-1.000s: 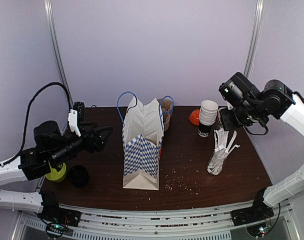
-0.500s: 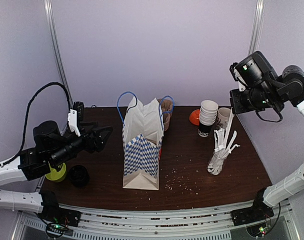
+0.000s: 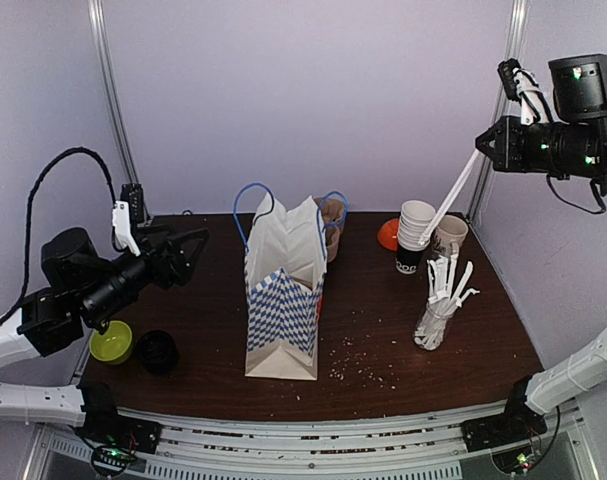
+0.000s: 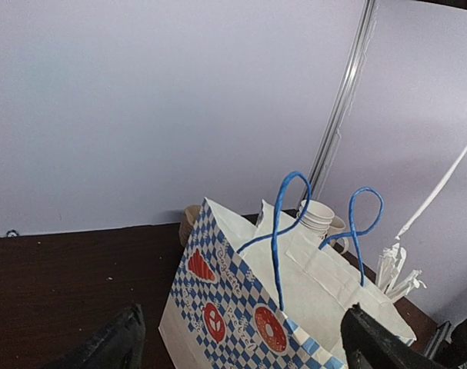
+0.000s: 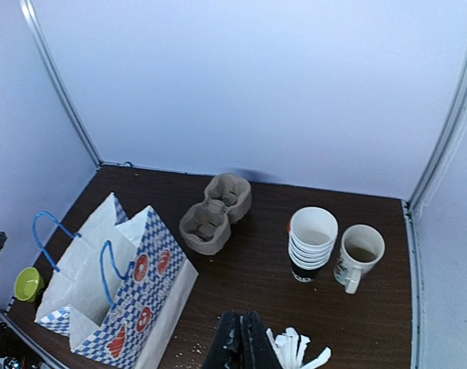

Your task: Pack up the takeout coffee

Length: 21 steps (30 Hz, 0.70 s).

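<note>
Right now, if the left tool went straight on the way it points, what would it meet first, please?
Likely the bag, which sits dead ahead of the open left tool in its wrist view; depth is unclear.

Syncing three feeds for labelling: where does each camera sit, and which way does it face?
Top external: above and behind the arms, looking down over the table; both arms show, the right gripper high, holding a wrapped straw.
Left wrist: over the table's left side, facing the checked bag; the open left gripper frames the bottom corners.
Right wrist: high up, looking down at the carrier tray and cup stack; that gripper, shut, at the bottom edge.
Shared: the bag shows in all three.
</note>
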Each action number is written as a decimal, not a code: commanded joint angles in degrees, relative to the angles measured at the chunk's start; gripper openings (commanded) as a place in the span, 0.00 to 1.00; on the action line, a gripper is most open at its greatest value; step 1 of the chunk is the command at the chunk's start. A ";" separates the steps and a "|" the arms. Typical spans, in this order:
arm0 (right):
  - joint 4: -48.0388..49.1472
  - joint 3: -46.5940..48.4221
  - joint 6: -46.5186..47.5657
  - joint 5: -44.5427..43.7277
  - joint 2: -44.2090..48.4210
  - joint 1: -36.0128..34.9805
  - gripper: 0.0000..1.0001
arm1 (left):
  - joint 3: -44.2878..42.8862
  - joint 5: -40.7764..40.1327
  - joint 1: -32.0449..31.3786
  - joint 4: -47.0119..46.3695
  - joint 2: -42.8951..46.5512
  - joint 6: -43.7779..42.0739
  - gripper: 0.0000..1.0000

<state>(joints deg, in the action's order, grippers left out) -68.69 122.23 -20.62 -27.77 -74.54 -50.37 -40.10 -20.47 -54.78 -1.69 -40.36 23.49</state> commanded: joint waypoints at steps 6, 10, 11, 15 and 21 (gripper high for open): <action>35.16 -22.35 11.29 28.87 14.89 0.11 0.00 | -1.10 -4.17 0.12 -6.93 1.32 -1.88 0.98; 37.42 -23.64 12.15 41.53 12.81 0.12 0.00 | -1.52 -5.11 0.12 -8.04 0.55 1.14 0.98; 38.14 -23.88 12.22 42.40 12.54 0.18 0.00 | -1.82 -5.52 0.14 -7.39 0.20 2.07 0.98; 38.64 -21.40 13.53 43.91 10.30 0.12 0.00 | -2.16 -4.65 0.14 -6.37 -1.25 4.06 0.98; 38.82 -17.22 13.72 40.77 3.30 0.11 0.00 | -0.17 -4.24 0.12 -7.80 -0.40 5.05 0.98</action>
<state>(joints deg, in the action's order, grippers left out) -32.29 102.63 -7.81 13.58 -67.99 -50.37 -40.88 -24.47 -54.81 -5.98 -41.95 26.96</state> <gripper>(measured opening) 0.005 0.983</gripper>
